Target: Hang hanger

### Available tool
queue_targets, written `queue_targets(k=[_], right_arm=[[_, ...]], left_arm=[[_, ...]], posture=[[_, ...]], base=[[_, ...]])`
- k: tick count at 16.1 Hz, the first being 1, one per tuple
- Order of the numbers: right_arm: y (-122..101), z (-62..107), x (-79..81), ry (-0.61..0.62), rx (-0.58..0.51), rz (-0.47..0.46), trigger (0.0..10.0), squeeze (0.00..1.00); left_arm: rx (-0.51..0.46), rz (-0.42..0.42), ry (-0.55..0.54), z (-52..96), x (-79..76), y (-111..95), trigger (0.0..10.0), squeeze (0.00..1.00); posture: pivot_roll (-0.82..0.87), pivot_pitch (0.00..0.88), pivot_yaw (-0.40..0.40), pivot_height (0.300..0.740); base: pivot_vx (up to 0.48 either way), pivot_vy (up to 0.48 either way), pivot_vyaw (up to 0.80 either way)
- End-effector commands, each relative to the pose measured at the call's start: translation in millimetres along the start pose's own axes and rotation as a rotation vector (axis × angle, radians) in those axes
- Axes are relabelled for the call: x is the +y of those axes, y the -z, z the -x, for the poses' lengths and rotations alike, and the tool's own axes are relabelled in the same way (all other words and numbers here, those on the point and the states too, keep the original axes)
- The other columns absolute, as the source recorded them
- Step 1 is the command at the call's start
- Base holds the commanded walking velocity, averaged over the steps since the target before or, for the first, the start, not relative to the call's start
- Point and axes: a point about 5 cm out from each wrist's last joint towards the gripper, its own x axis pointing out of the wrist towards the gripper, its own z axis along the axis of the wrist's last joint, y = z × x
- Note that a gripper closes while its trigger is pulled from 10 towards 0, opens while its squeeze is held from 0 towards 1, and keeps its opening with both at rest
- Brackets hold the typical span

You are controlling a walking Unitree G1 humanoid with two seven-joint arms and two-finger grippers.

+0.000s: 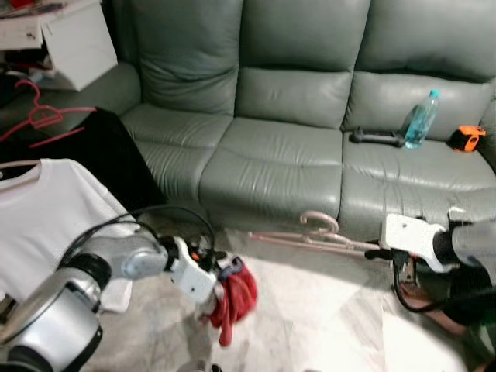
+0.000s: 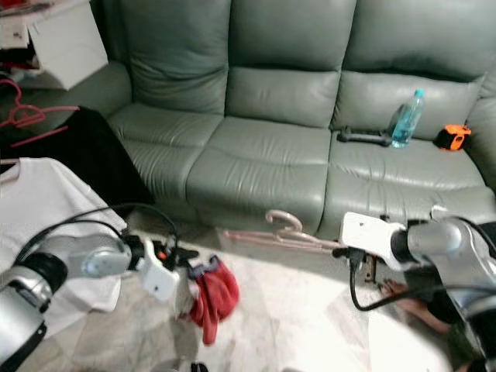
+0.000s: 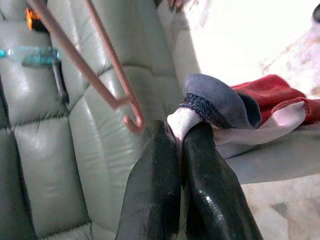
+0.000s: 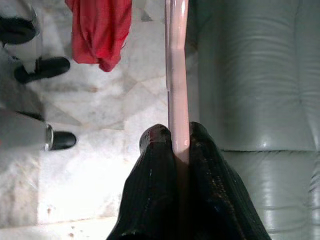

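Green sofa (image 1: 279, 147) behind; right gripper (image 1: 377, 253) clenches pink hanger (image 1: 310, 236), long axis pointing toward left gripper (image 1: 215, 273), pinching red garment (image 1: 236, 298).

Living room in a home: grey-green leather sofa (image 1: 294, 132) (three seats), pale marble floor (image 1: 318, 318), water bottle (image 1: 419, 119) and tape measure (image 1: 466, 138) on the cushions.

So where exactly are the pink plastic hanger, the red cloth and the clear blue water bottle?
Pink plastic hanger (image 1: 319, 223): left eye view, its hook.
Red cloth (image 1: 236, 298): left eye view, bunched middle.
Clear blue water bottle (image 1: 419, 122): left eye view, its body.
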Motion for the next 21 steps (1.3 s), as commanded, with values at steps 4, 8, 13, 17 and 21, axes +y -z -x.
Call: queue_targets(k=[4,8,13,17,21], right_arm=[[-6,-2.7,-1.3,-0.106,-0.03,0.034,10.0,0.0],[-25,-10.0,25.4,-0.315,-0.145,-0.013,10.0,0.0],[-30,2.0,40.0,-0.367,-0.13,-0.02,10.0,0.0],[-30,15.3,56.4,-0.399,-0.091,-0.061,10.0,0.0],[-28,17.4,59.9,-0.392,-0.069,-0.075,10.0,0.0]], left_arm=[[-0.032,-0.019,-0.015,-4.0,3.9,-5,10.0,0.0],[0.0,0.006,-0.061,-8.7,12.0,-3,10.0,0.0],[0.08,0.028,-0.08,-5.4,14.4,7,10.0,0.0],[0.167,0.03,-0.092,-0.2,20.5,19,10.0,0.0],[0.183,0.036,-0.1,1.5,23.5,21,10.0,0.0]], posture=[[-0.12,0.037,0.066,0.74],[-0.12,0.042,0.067,0.74],[-0.12,0.046,0.072,0.74],[-0.13,0.047,0.078,0.74],[-0.13,0.046,0.078,0.74]], base=[[0.0,0.0,0.0],[0.0,0.0,0.0],[0.0,0.0,0.0],[0.0,0.0,0.0],[0.0,0.0,0.0]])
